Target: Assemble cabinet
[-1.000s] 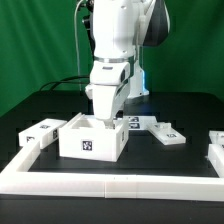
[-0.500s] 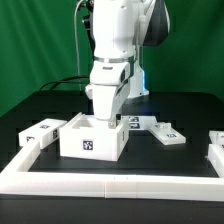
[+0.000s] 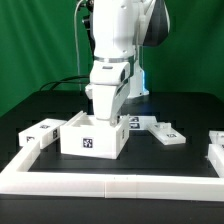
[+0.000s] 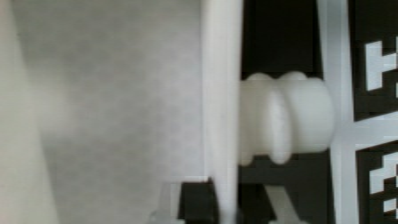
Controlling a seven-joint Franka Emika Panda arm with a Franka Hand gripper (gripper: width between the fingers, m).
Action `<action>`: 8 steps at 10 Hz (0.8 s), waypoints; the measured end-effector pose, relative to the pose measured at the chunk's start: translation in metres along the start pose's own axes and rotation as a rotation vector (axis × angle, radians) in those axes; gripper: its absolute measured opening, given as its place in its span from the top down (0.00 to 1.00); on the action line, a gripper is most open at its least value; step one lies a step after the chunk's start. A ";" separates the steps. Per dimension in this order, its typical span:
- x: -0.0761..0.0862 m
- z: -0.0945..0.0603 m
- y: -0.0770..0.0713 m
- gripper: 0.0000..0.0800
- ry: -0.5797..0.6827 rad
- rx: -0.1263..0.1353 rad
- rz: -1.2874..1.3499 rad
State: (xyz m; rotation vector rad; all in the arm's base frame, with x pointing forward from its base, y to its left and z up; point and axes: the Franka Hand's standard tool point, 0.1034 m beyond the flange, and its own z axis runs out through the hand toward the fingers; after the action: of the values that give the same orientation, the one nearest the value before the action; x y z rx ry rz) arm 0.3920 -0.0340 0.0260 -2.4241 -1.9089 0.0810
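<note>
Cabinet (image 3: pixel 92 141) upright, tagged front facing camera.

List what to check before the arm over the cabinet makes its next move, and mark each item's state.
1. Cabinet sits upright on the table, tags facing the exterior camera: ok.
2. Hand is lowered to the cabinet's open top: ok.
3. Hand open or shut: cannot tell, the fingertips are hidden.
4. Contact with a part: cannot tell, the wrist view is too close and blurred.
5. Loose panel on the exterior view's left lies out from under the arm: ok.
6. Border rail is separated from the cabinet by a gap: ok.
</note>
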 end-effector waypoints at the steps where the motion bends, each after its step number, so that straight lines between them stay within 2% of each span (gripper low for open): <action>1: 0.000 0.000 0.000 0.95 0.000 0.000 0.000; 4: 0.001 -0.001 0.002 0.95 -0.001 -0.003 -0.024; 5: 0.006 -0.003 0.012 0.95 -0.005 -0.017 -0.088; 8: 0.045 -0.003 0.039 0.95 -0.006 -0.049 -0.205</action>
State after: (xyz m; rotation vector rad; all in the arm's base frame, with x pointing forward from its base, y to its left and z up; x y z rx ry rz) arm 0.4402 0.0003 0.0259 -2.2425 -2.1737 0.0327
